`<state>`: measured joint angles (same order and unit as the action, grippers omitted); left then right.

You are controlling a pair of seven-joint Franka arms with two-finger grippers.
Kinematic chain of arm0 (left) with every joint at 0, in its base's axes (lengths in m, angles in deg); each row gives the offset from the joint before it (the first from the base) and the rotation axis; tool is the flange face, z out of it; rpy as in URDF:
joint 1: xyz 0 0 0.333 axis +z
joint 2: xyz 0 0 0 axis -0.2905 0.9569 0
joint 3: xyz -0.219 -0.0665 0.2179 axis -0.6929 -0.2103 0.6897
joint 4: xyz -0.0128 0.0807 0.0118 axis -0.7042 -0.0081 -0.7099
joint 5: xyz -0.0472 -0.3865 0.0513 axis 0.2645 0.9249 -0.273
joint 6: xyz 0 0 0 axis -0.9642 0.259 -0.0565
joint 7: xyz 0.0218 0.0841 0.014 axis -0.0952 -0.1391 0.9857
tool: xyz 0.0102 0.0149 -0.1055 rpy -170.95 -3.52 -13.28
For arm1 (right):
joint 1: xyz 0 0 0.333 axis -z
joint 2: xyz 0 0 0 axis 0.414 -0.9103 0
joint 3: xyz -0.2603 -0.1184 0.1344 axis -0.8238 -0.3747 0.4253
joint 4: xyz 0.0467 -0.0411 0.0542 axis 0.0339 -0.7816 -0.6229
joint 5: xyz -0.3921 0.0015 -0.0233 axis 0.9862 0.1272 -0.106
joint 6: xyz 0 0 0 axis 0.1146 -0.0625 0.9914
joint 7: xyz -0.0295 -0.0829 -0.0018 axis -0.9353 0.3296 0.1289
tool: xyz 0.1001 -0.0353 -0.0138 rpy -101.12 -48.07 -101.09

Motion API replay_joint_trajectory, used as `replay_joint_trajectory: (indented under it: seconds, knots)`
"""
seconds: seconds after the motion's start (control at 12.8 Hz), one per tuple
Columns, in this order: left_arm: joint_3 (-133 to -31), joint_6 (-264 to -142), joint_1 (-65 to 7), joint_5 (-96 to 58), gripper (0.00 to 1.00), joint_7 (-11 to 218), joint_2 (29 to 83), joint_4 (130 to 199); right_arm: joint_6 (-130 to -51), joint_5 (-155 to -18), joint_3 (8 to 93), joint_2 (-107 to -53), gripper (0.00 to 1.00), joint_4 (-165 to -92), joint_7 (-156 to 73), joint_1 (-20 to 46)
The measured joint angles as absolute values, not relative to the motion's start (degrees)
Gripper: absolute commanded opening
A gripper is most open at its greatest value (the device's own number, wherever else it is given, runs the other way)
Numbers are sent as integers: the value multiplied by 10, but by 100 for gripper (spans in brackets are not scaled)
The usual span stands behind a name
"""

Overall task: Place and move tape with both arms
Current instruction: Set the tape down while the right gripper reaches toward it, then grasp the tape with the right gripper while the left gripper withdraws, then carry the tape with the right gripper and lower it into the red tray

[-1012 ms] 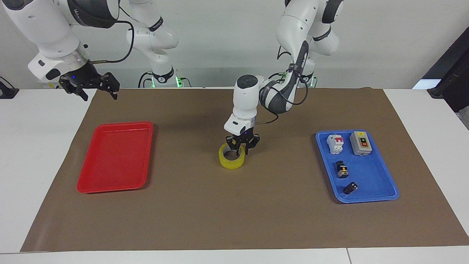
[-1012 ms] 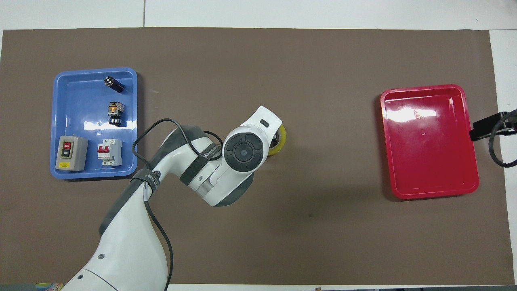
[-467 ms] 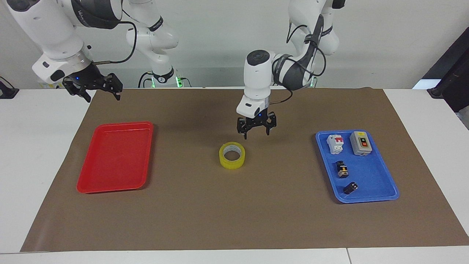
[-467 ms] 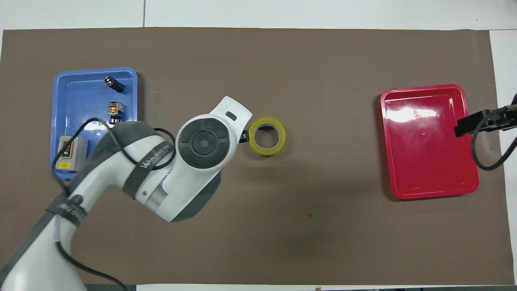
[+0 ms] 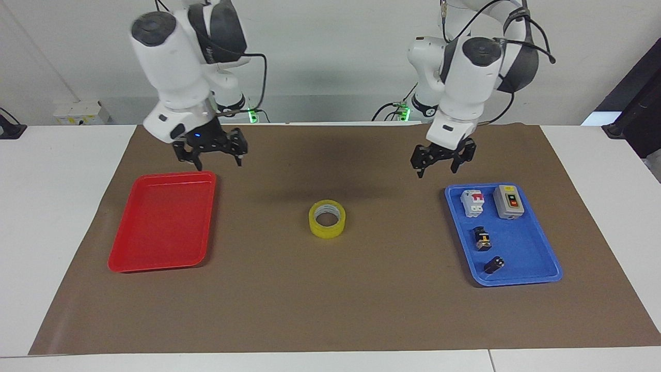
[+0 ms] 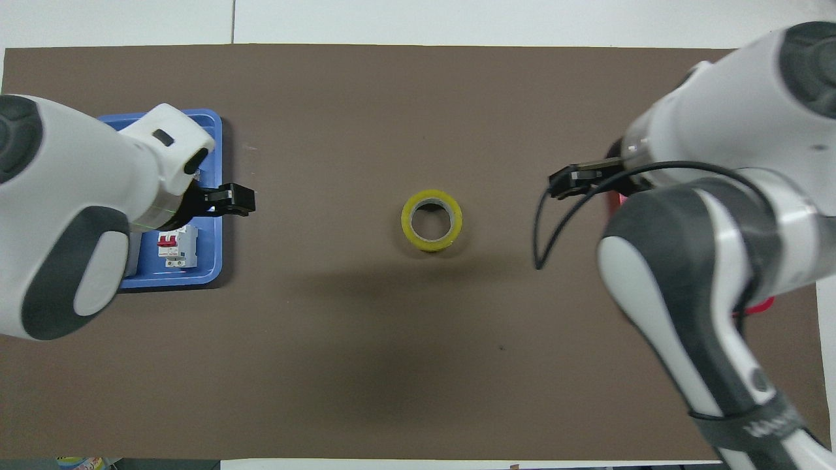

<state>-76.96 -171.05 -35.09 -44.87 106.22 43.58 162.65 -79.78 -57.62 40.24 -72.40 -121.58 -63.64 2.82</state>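
Observation:
The yellow tape lies flat on the brown mat in the middle of the table, with its white core showing; it also shows in the overhead view. No gripper touches it. My left gripper hangs open and empty over the mat, by the middle of the blue tray's inner side; it also shows in the overhead view. My right gripper hangs open and empty over the mat, by the red tray's inner side. In the overhead view only its tip shows.
The red tray is empty, toward the right arm's end. The blue tray toward the left arm's end holds a white breaker, a grey switch box and two small black parts. In the overhead view the arms cover most of both trays.
My left gripper has lifted off the tape and swung toward the blue tray. My right gripper has come in from the table's end to the red tray. The tape has stayed put.

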Motion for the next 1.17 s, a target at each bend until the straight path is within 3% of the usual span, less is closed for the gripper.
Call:
replay_joint_trajectory:
  seconds: [0.16,0.39,0.47,0.78,0.86,0.93,1.01,1.17]
  knots:
    - [-768,-1667,-302,-442,100,995,431,1593,-879,-576,403,-787,100,-1220,-713,-34]
    - [-767,-1609,-243,-430,100,911,432,1535,-964,-576,403,-870,100,-1222,-736,-69]
    - [-767,-1595,-230,-428,100,893,432,1517,-982,-576,402,-889,94,-1223,-736,-72]
    - [-767,-1539,-218,-428,100,876,441,1467,-1033,-576,399,-898,49,-1262,-736,-72]
    - [-767,-1527,-216,-428,100,874,447,1454,-1042,-576,399,-895,31,-1279,-736,-72]
    - [-767,-1521,-215,-428,100,871,452,1445,-1045,-576,400,-892,22,-1290,-736,-73]
    - [-767,-1518,-213,-428,100,865,455,1441,-1047,-576,401,-889,1,-1296,-736,-73]
    - [-767,-1509,-200,-428,100,855,455,1444,-1046,-576,402,-883,0,-1304,-736,-74]
